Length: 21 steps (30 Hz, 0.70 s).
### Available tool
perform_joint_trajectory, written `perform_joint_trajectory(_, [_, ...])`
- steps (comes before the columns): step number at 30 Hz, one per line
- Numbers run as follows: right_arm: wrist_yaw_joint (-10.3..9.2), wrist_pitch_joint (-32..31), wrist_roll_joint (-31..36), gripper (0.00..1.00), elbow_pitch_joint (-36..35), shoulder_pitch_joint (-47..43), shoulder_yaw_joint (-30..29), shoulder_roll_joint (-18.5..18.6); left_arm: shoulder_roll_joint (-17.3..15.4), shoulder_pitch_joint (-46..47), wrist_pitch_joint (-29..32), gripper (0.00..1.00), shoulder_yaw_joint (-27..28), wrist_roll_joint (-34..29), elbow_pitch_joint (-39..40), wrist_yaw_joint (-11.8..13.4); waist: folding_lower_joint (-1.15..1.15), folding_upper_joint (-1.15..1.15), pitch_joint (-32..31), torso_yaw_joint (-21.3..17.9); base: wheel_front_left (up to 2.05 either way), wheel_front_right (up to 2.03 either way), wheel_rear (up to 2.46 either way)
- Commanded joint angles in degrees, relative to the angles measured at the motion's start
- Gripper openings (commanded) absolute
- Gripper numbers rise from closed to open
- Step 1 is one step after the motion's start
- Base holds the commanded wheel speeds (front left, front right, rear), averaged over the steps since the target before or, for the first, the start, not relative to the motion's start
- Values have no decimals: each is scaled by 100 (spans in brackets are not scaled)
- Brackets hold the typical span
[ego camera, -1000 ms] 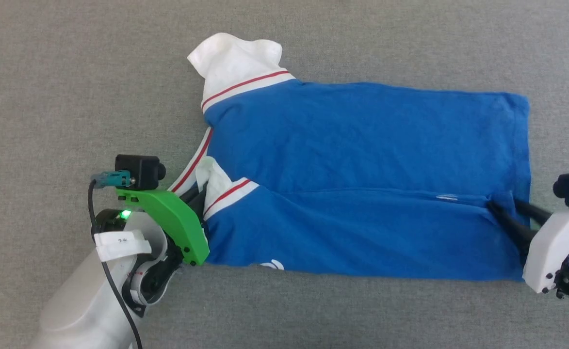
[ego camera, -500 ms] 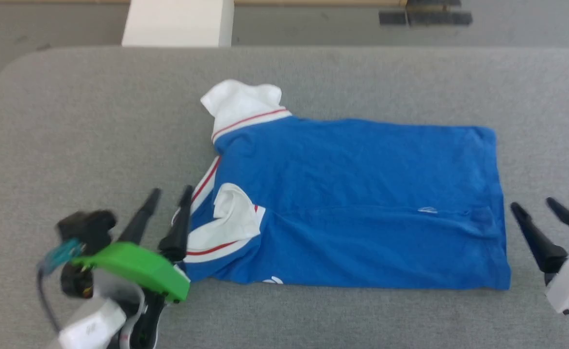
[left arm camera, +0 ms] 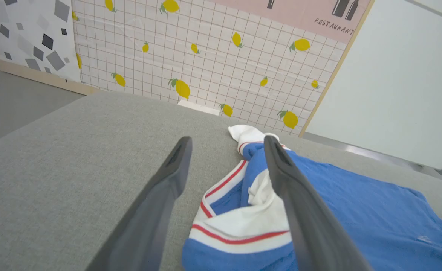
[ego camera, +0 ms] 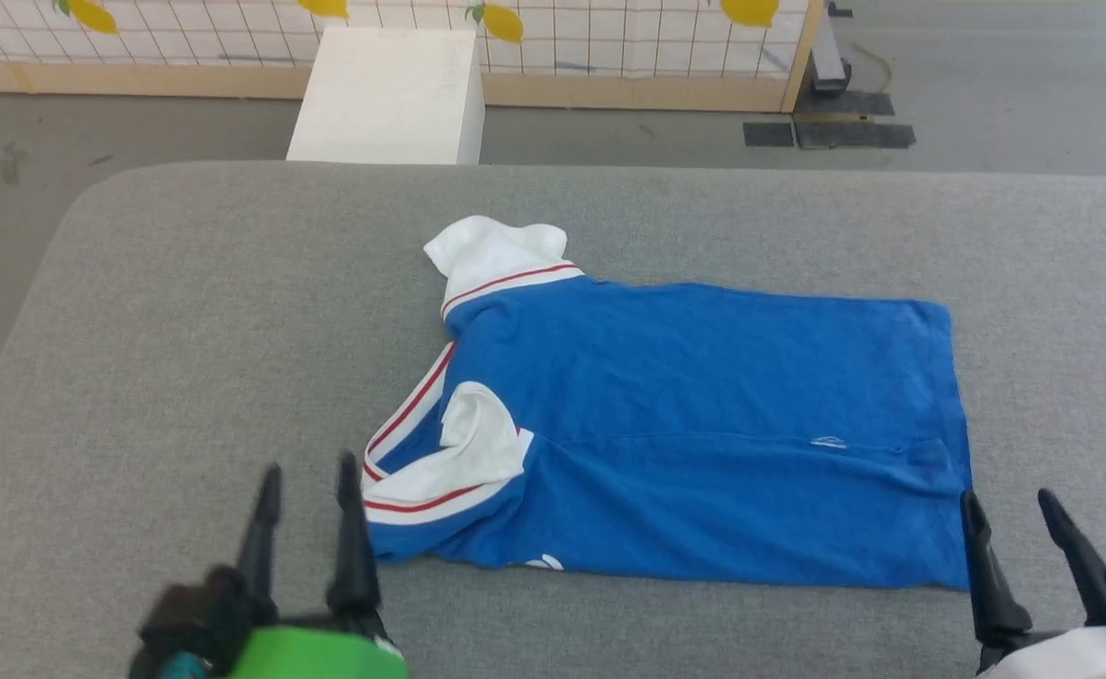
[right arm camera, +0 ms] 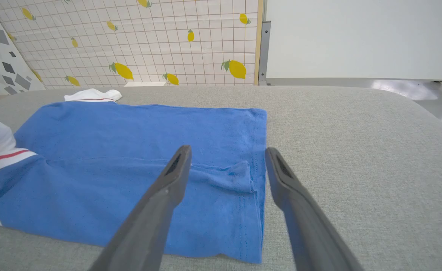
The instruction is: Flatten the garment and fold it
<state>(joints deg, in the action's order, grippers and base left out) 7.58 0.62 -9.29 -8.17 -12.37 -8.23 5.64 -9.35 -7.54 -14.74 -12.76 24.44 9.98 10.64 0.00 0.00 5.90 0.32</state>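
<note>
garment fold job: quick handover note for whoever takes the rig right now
Left hand: open, empty, just off the collar end.
Right hand: open, empty, by the hem end.
Garment: flat on the grey table, collar toward the robot's left.
Done: near long edge folded over the body, near sleeve bunched on top.
Left: far sleeve sticks out; probably fold that side in, then fold across.
</note>
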Motion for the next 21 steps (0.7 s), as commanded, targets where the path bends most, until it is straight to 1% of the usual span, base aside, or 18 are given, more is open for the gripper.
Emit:
perform_joint_trajectory(1, [-9, 84, 85, 100, 55, -60, -45, -47, 75, -126, -25, 100, 44, -185, -102, -139, 0, 0, -78, 6, 0, 0, 0])
perform_joint_trajectory(3, [-9, 186, 103, 100, 122, -94, -149, -150, 203, -229, -25, 100, 111, -350, -251, -308, 0, 0, -146, 5, 0, 0, 0])
perform_joint_trajectory(6, [-9, 278, 80, 100, 183, -118, -251, -237, 305, -306, -25, 100, 272, -522, -433, -462, 0, 0, -219, 0, 0, 0, 0])
perform_joint_trajectory(8, [-9, 308, 76, 100, 242, -98, -254, -259, 295, -320, -25, 100, 356, -591, -574, -524, 0, 0, -242, -12, 0, 0, 0])
perform_joint_trajectory(10, [-9, 289, 61, 100, 236, -100, -244, -268, 193, -286, -3, 100, 377, -642, -745, -579, 0, 0, -240, -21, 0, 0, 0])
perform_joint_trajectory(12, [-9, 252, 32, 100, 194, -106, -237, -272, 38, -175, 222, 100, 370, -654, -867, -648, 0, 0, -202, -29, 0, 0, 0])
perform_joint_trajectory(16, [-9, 199, -49, 100, 175, -70, -257, -274, -305, 139, 999, 100, 384, -576, -1021, -790, 0, 0, -95, -42, 0, 0, 0])
perform_joint_trajectory(17, [-9, 183, -82, 100, 187, -61, -260, -275, -368, 223, 1282, 100, 369, -498, -1067, -850, 0, 0, -62, -44, 0, 0, 0])
perform_joint_trajectory(21, [-9, 143, -133, 100, 251, -21, -201, -275, -500, 590, 1938, 100, 360, -112, -1233, -1146, 0, 0, 38, -59, 0, 0, 0])
